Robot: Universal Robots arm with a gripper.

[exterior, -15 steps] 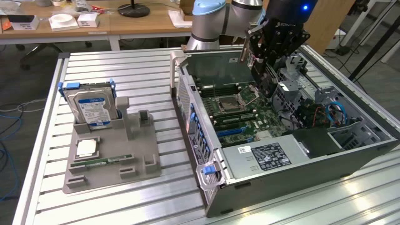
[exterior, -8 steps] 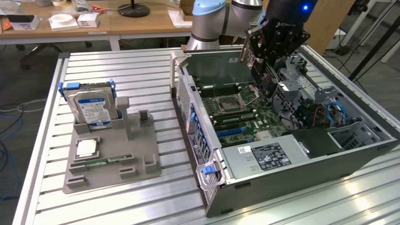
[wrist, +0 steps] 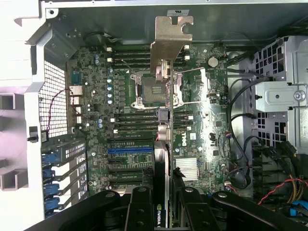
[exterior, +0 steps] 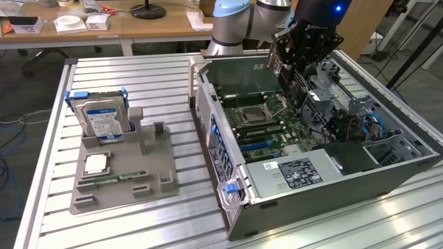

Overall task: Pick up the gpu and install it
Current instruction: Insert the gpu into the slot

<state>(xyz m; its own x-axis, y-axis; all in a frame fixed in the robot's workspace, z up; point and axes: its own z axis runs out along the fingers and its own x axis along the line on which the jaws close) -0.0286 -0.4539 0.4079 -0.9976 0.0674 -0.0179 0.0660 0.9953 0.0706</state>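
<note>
My gripper hangs over the open computer case and is shut on the gpu, a slim dark card held on edge and pointing down toward the motherboard. In the wrist view the gpu is edge-on between my black fingers, and my gripper clamps its near end. The card's silver bracket sticks out at the far end. It hovers above the CPU socket and the expansion slots, among them a blue slot, and is not seated in any slot.
A grey fixture tray to the exterior view's left holds an upright hard drive, a CPU and a green memory stick. Inside the case lie the power supply, drive cages and cables. Desks stand behind.
</note>
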